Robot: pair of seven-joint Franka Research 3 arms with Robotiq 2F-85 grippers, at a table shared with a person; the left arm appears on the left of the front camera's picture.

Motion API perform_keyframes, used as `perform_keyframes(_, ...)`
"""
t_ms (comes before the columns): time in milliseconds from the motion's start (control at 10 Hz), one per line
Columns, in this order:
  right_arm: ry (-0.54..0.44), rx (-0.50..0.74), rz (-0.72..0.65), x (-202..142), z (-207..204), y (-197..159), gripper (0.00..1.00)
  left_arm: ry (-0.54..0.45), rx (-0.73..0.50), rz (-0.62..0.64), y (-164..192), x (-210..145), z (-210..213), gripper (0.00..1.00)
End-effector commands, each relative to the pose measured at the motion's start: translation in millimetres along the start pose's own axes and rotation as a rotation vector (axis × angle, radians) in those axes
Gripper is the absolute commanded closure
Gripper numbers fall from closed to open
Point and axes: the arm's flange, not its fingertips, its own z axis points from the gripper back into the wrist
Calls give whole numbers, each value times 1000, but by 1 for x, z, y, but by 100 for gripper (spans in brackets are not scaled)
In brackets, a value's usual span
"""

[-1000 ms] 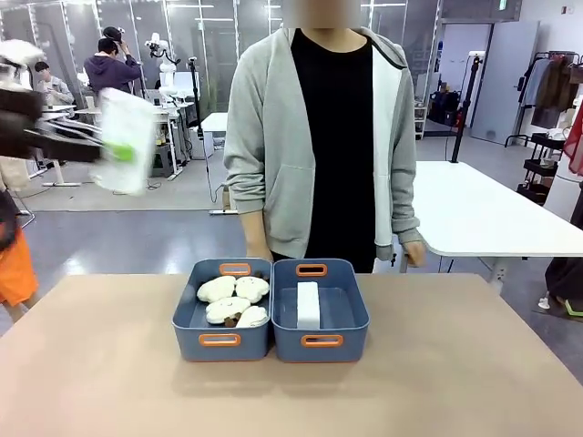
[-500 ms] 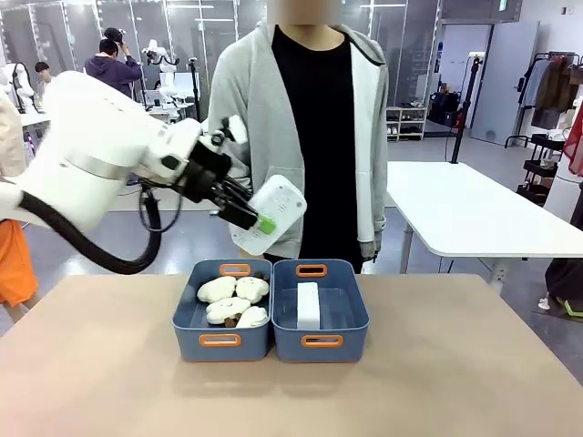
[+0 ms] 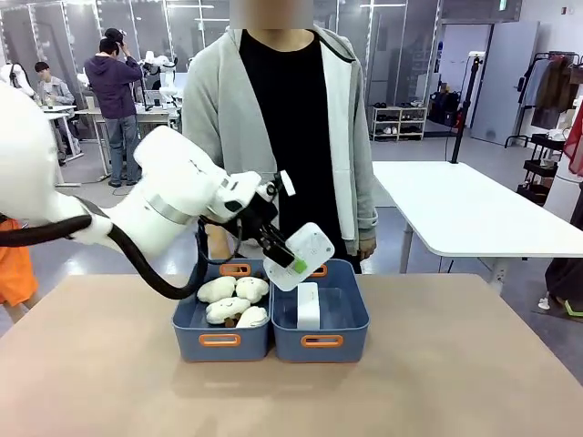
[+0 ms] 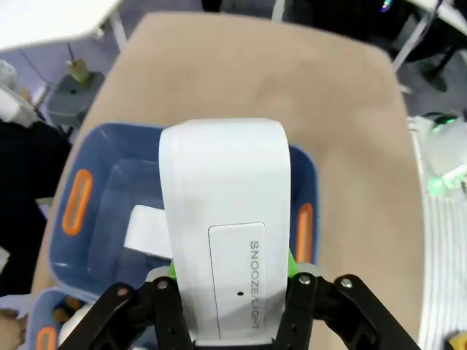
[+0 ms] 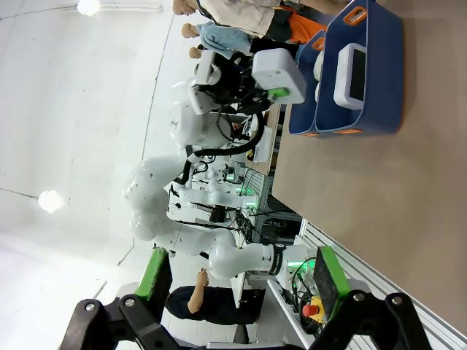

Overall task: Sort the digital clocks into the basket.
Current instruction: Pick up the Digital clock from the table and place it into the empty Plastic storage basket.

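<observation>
Gripping a white digital clock (image 3: 300, 256) in my left claw (image 3: 293, 264), clenched on its sides, I hold it tilted in the air above the right-hand blue basket (image 3: 349, 332), where a second clock (image 3: 308, 304) stands upright. From the wrist, the held clock's top reads "SNOOZE/LIGHT". Cream plush toys (image 3: 233, 300) fill the twin basket (image 3: 193, 320) touching it on the left. Both sit on a tan bench (image 3: 455, 382); a person in a grey hoodie (image 3: 342, 118) stands at its far edge, white tables behind. My right claw (image 5: 237, 288) hangs released, well off the bench.
</observation>
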Motion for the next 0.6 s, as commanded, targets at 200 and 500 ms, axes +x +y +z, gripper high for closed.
perform_keyframes(200,-4,12,17,0,1,2,0,-37,40,113,33,-11,-8,100)
perform_keyframes(500,-4,12,17,0,1,2,0,-13,21,122,31,-20,-13,36)
